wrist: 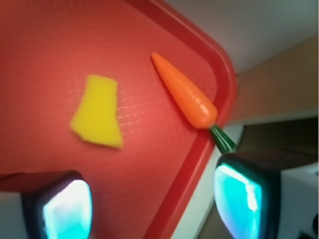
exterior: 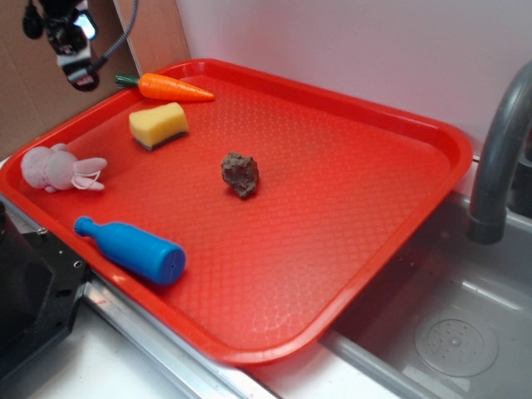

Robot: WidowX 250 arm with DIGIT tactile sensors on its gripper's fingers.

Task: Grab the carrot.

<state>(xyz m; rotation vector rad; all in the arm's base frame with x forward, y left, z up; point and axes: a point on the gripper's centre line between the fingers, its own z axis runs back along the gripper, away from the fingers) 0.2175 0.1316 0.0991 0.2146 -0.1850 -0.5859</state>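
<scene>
Red tray (exterior: 399, 199) holds carrot (exterior: 175, 87), yellow sponge (exterior: 158, 125), rock (exterior: 240, 174), blue bottle (exterior: 131, 249), pink bunny (exterior: 60, 169). Carrot at far rim, beside gripper (wrist: 149, 206), jaws apart, empty.

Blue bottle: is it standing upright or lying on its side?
On its side: the blue bottle lies lengthwise on the red tray.
</scene>
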